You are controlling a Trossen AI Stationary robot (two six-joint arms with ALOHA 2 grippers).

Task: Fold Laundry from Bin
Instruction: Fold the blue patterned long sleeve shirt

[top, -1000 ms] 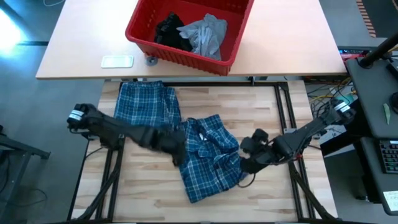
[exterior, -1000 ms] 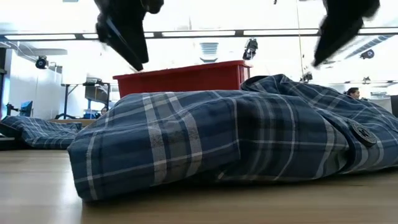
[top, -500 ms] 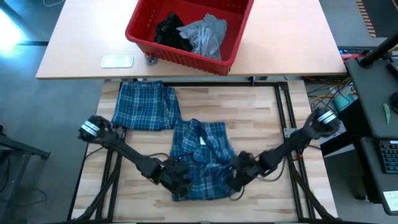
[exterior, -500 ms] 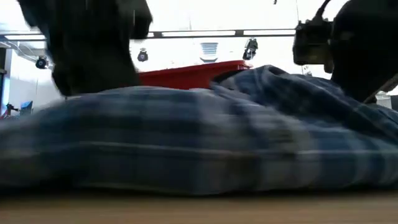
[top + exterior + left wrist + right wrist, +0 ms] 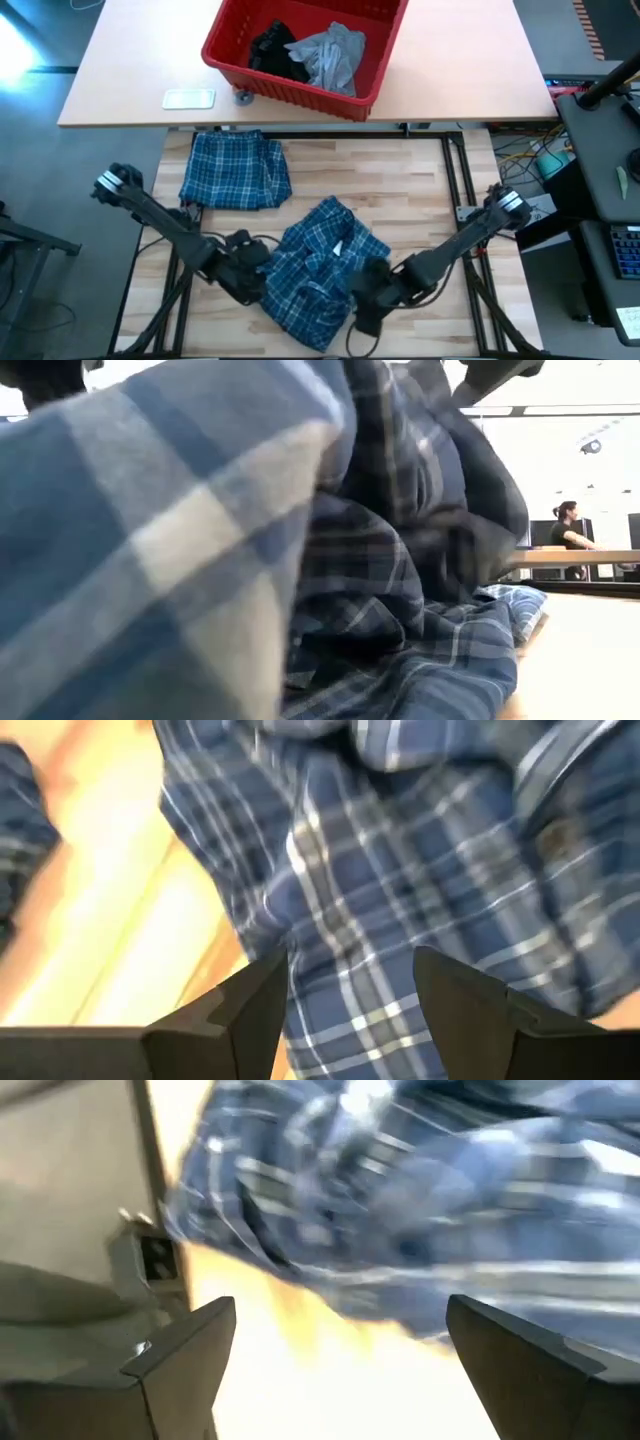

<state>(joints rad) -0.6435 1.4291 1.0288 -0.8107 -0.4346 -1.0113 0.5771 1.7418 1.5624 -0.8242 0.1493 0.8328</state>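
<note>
The blue-and-white plaid shirt [image 5: 322, 268] lies bunched on the wooden table [image 5: 420, 190] near its front edge and fills the low view [image 5: 200, 540]. My left gripper [image 5: 250, 272] is at the shirt's left edge, open, with plaid cloth [image 5: 350, 950] showing between and beyond its fingers. My right gripper [image 5: 366, 296] stands wide open at the shirt's near right side, the cloth [image 5: 400, 1200] ahead of it. The red bin [image 5: 230, 50] sits on the far table, with a grey T-shirt [image 5: 332, 55] and a black garment [image 5: 275, 48] inside. My left gripper's fingers [image 5: 255, 1005] slant down at the shirt's left edge with cloth showing in the gap; whether they touch it I cannot tell. My right gripper's fingers [image 5: 190, 1350] slant down beside the shirt's near right edge; whether they touch it I cannot tell.
A folded plaid garment [image 5: 236, 170] lies at the table's far left. A flat white object [image 5: 188, 98] lies on the far table beside the bin. Bare wood shows at the table's far right. A person [image 5: 570, 525] stands in the room behind.
Both grippers have gone toward the table's near edge, the left one then a little toward the left edge. The plaid shirt has slid toward the near edge, turned about and bunched up, and now blocks the low view.
</note>
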